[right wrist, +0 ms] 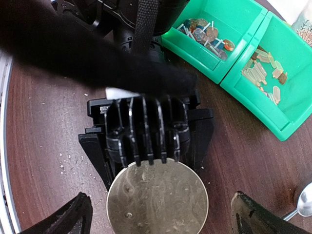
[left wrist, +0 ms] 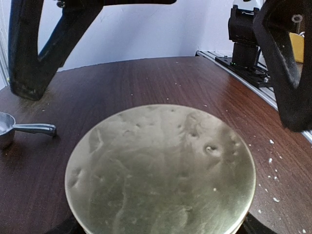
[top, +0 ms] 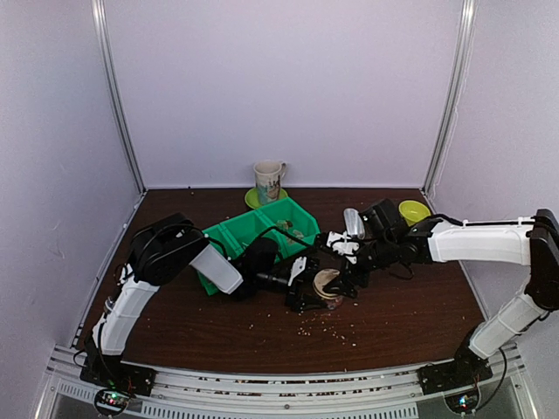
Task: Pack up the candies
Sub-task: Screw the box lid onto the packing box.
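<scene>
So, top view: left gripper [top: 313, 288] sits around the jar lid [top: 329, 281], and tiny candies [top: 336, 330] lie scattered on the table [top: 218, 323] just in front. Left wrist: jaws wide either side of the lid, can't tell if they're pinching. Right wrist: right gripper [right wrist: 163, 214] spread above it. I reckon a loose hold lets it spin or tip, scattering more.

My left claw [left wrist: 161, 105] has black fingers [left wrist: 34, 48]. The lid [left wrist: 161, 170] is dull gold, dimpled and smudged. The bench [left wrist: 146, 78] is dark red-brown woodgrain flecked with pale specks [left wrist: 273, 161]. Upper right of the right wrist view: bright green bins [right wrist: 239, 22], with orange, brownish and pale yellow-green candies [right wrist: 207, 34].
</scene>
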Action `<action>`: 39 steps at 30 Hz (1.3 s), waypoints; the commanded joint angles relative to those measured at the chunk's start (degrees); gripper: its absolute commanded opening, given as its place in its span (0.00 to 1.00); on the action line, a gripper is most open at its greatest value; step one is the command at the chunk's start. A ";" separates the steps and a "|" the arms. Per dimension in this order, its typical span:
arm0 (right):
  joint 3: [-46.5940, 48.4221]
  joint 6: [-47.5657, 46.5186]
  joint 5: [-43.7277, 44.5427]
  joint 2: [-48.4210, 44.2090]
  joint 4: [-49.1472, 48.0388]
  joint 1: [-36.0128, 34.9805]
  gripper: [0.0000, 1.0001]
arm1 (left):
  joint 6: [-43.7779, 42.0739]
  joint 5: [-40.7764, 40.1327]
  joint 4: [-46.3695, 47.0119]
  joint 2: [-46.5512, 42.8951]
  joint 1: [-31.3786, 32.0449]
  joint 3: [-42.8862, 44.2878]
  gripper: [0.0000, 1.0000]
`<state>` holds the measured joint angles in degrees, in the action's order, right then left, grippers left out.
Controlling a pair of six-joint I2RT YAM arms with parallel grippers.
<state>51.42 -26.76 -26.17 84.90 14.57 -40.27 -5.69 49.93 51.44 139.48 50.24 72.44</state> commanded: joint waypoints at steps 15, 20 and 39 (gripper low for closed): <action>3.16 3.30 6.45 2.71 7.17 -2.18 1.00 | 0.68 0.52 -2.50 2.43 -0.23 -0.88 0.75; 3.39 4.85 8.63 3.45 6.96 -2.27 1.00 | 0.68 -0.32 -2.49 2.49 -0.23 -0.90 0.74; 3.77 10.86 11.22 4.77 4.20 -3.72 0.86 | 0.65 -5.43 -3.12 2.59 -0.23 -0.72 0.72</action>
<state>54.15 -18.13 -17.04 89.43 20.58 -43.44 -5.69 48.03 51.96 139.63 50.24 72.42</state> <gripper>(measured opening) 0.876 0.783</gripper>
